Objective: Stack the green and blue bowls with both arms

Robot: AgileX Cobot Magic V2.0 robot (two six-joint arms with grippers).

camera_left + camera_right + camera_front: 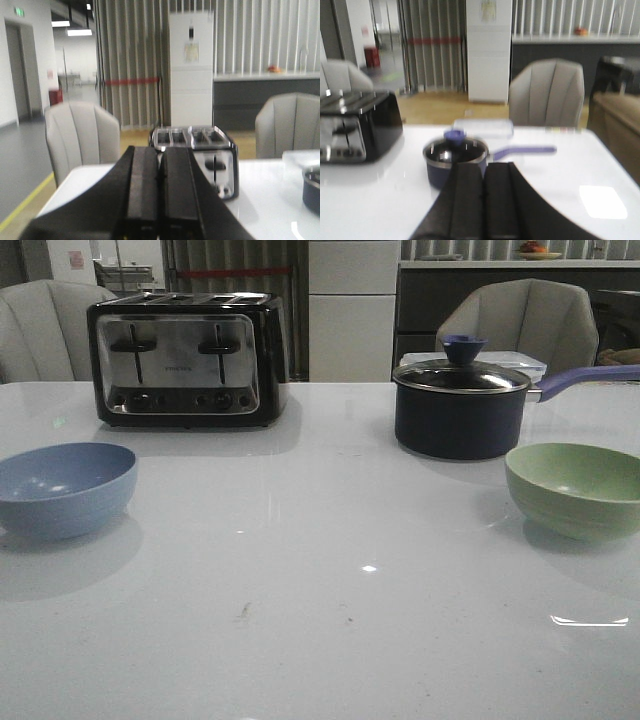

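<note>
A dusty grey-blue bowl [62, 488] sits upright on the white table at the left edge of the front view. A pale sage green bowl [578, 488] sits upright at the right edge. Both are empty. Neither arm shows in the front view. My left gripper [160, 150] is shut and empty, its two black fingers pressed together, held above the table and pointing toward the toaster. My right gripper [483, 167] is shut and empty, pointing toward the saucepan. Neither bowl shows in the wrist views.
A black and chrome toaster [185, 358] stands at the back left. A dark navy lidded saucepan [460, 408] with a purple handle stands at the back right, just behind the green bowl, with a clear lidded box behind it. Grey chairs stand beyond the table.
</note>
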